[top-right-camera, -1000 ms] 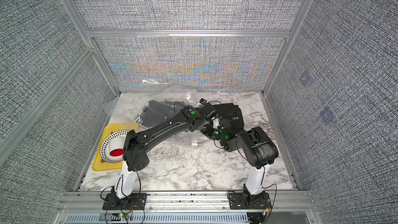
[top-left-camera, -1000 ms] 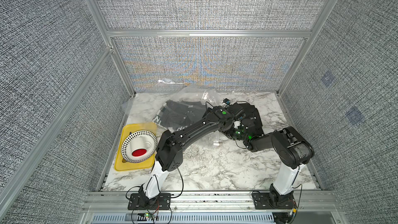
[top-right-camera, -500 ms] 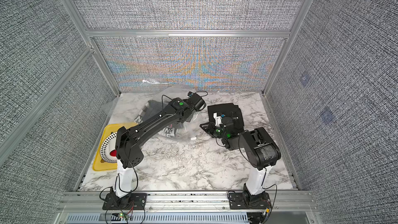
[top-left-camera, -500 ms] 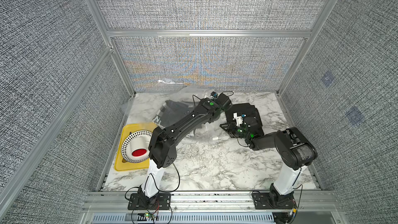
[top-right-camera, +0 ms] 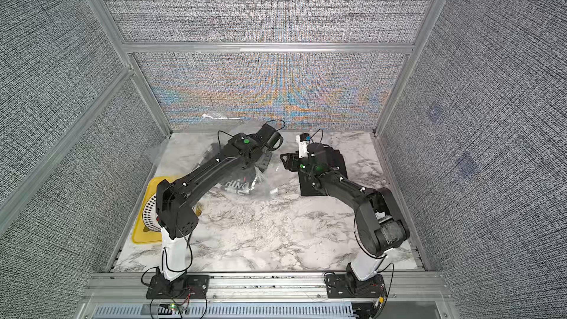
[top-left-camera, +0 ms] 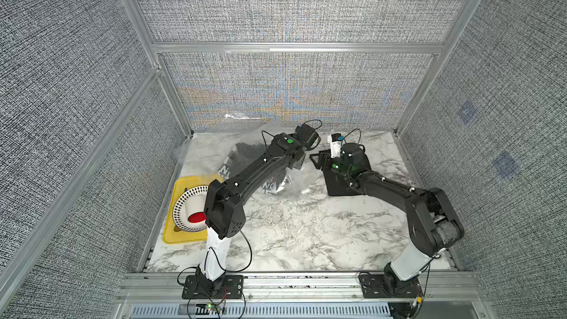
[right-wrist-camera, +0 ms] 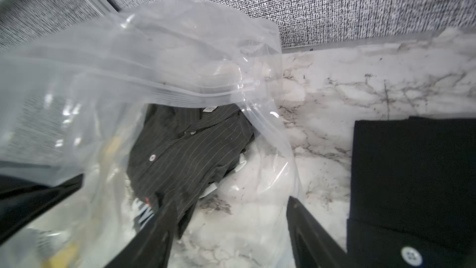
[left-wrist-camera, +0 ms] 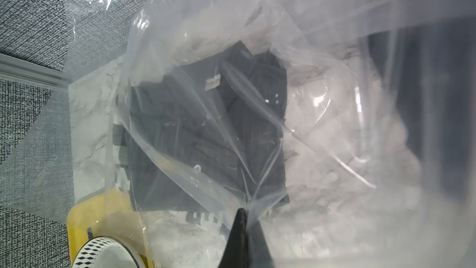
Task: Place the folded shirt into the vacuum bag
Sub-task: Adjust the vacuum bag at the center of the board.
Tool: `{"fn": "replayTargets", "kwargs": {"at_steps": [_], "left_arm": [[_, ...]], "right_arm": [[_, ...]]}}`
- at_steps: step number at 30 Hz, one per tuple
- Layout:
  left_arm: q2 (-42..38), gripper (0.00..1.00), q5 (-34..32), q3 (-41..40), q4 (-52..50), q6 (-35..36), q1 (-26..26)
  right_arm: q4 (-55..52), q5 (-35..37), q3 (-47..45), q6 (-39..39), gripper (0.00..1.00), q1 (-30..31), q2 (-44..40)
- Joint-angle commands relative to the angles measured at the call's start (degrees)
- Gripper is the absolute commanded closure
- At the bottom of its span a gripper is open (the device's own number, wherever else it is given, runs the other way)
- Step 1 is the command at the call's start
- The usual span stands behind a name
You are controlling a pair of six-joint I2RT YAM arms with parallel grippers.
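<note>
one clear crinkly vacuum bag [right-wrist-camera: 154,55], two shirts: dark pinstriped shirt [right-wrist-camera: 185,150] inside, black folded shirt [right-wrist-camera: 412,166] outside. left gripper [left-wrist-camera: 242,221] pinches bag film; right gripper [right-wrist-camera: 229,202] gapes. only the right wrist view shows the black shirt's white button [right-wrist-camera: 411,256].

Two black jointed arms [top-left-camera: 254,173]; white base links [top-left-camera: 216,250]; green dots [top-left-camera: 289,141]; loose black cables [top-left-camera: 251,251]

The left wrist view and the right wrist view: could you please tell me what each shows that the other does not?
Only the left wrist: a patterned dish. Only the right wrist: the right hand, open, the bag's zip strip, and a black folded shirt lying outside the bag. Both: the left hand, shut on the film of the vacuum bag, a striped shirt inside the bag, and the marble table.
</note>
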Motion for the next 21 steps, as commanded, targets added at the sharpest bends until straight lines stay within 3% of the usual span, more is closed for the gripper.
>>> {"fn": "replayTargets", "kwargs": {"at_steps": [1,8,13,19,21], "left_arm": [[-1.33,0.96,1.13,-0.65,0.45,0.57,0.06],[-6.19,0.97,1.59,-1.76,-0.52,1.30,0.13],[-7.00,0.97,1.87,-2.35,-0.53,1.43,0.22],[-7.04,0.97,2.35,-3.16,0.08,1.10,0.83],[-7.00,0.97,2.52,-3.16,0.47,1.10,0.92]], "right_arm": [[-4.48,7.02,1.09,-12.71,0.30,1.73,1.45],[-3.53,13.75,2.67,-21.78,0.31,5.21,5.58],[-4.90,17.56,7.02,-23.92,0.32,6.36,9.35],[-7.80,22.20,13.15,-24.26,0.52,6.29,15.11],[-6.37,22.31,11.70,-23.43,0.65,6.29,14.83]]}}
